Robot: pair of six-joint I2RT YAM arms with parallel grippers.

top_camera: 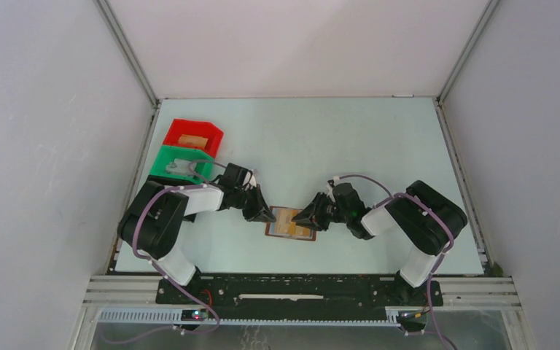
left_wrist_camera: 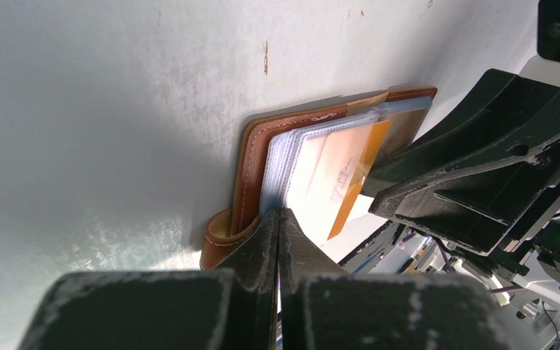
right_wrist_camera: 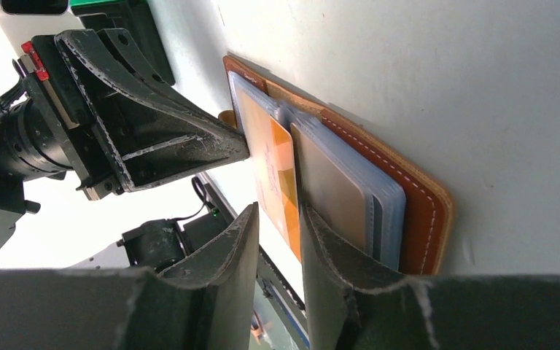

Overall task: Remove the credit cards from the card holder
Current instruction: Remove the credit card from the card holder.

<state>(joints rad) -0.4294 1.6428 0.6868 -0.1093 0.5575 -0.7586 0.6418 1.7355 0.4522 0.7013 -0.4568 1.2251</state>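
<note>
The brown leather card holder [top_camera: 292, 228] lies open on the table between my two grippers, its clear sleeves [left_wrist_camera: 281, 157] fanned up. A pale card with an orange edge [left_wrist_camera: 335, 179] sticks partly out of a sleeve. My left gripper [left_wrist_camera: 278, 213] is shut, with its tips against the holder's sleeve edge beside the strap tab [left_wrist_camera: 219, 240]. My right gripper [right_wrist_camera: 278, 216] is open, with its fingers on either side of the orange-edged card [right_wrist_camera: 273, 164], not closed on it. A tan-grey card [right_wrist_camera: 329, 186] sits in the sleeve beside it, over the leather cover [right_wrist_camera: 421, 211].
A red bin [top_camera: 212, 133] holding a tan flat item and a green bin [top_camera: 162, 162] holding a grey item stand at the table's left edge, just behind my left arm [top_camera: 189, 200]. White walls enclose the table on the left, back and right.
</note>
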